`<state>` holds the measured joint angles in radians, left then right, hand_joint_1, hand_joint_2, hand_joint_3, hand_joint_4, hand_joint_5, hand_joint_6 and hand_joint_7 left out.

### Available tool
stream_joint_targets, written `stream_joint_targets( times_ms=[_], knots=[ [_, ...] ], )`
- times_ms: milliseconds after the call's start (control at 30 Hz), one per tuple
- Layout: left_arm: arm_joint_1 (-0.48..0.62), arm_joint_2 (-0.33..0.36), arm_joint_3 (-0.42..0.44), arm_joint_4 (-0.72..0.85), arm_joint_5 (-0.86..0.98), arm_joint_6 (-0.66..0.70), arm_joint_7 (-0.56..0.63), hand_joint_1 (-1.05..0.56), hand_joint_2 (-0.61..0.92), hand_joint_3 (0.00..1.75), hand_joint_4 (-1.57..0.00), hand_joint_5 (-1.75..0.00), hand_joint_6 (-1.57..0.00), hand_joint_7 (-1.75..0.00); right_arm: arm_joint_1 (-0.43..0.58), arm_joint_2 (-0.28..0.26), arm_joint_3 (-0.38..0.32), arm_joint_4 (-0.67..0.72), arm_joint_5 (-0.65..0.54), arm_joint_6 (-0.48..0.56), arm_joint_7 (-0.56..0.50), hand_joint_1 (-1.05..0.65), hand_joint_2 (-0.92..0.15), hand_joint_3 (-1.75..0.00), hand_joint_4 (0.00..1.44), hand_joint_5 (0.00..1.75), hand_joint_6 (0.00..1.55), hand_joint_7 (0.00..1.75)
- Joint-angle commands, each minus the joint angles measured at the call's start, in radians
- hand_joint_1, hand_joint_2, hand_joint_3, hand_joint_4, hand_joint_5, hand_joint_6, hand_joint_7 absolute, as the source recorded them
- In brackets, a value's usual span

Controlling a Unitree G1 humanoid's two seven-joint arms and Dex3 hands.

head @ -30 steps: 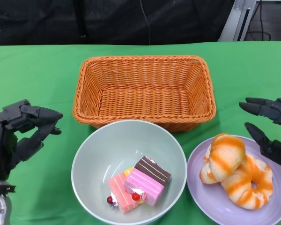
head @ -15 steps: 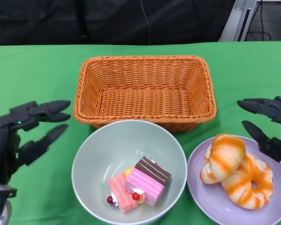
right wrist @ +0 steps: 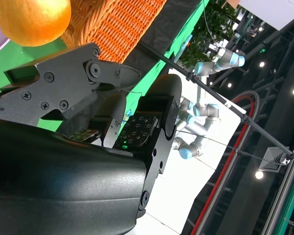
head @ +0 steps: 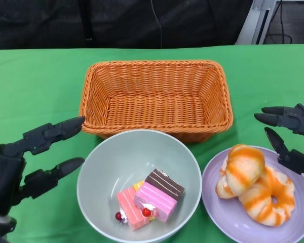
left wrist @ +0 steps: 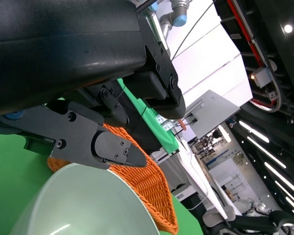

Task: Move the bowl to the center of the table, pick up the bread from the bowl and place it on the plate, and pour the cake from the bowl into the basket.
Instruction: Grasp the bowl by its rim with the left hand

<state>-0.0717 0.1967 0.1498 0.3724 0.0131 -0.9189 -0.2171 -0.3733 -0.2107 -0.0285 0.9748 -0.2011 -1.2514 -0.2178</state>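
bowl [head: 139,185] sat at 6 o'clock on the green table [head: 35,91], cake [head: 149,200] pieces inside. basket [head: 156,98] just beyond at 12. bread [head: 253,185] lay on the plate [head: 218,212] at 4 o'clock. left hand [head: 25,162] at 8 o'clock, fingers spread, holding nothing, just beside the bowl rim. right hand [head: 291,139] at 3 o'clock, fingers apart, empty.
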Motion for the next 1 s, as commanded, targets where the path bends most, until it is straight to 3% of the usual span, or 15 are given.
stream_joint_targets(
  times_ms=[33,200,633,1000],
  knots=[
    [0.012,0.034,0.009,-0.005,0.004,-0.030,0.012,-0.34,0.92,0.06,-0.58,0.00,-0.55,0.00,-0.004,-0.003,-0.022,0.005,0.011,-0.001,-0.001,-0.05,-0.64,-0.77,0.80,0.76,1.09,0.13],
    [0.019,0.056,0.004,-0.003,-0.028,-0.040,-0.007,-0.36,0.92,0.05,-0.51,0.00,-0.47,0.00,-0.006,0.004,-0.034,0.004,0.003,0.004,-0.003,-0.04,-0.64,-0.77,0.80,0.77,1.09,0.13],
    [0.040,0.139,-0.018,-0.010,-0.003,-0.056,-0.043,-0.31,0.91,0.03,-0.55,-0.01,-0.53,-0.01,-0.002,0.017,-0.046,0.002,0.018,0.011,0.015,-0.04,-0.65,-0.78,0.78,0.79,1.07,0.14],
    [0.045,0.235,-0.006,0.065,0.122,-0.178,-0.018,-0.39,0.92,0.08,-0.59,-0.01,-0.52,0.00,-0.002,0.022,-0.050,0.004,0.018,0.013,0.014,-0.06,-0.70,-0.68,0.77,0.80,1.06,0.15]
  ],
)
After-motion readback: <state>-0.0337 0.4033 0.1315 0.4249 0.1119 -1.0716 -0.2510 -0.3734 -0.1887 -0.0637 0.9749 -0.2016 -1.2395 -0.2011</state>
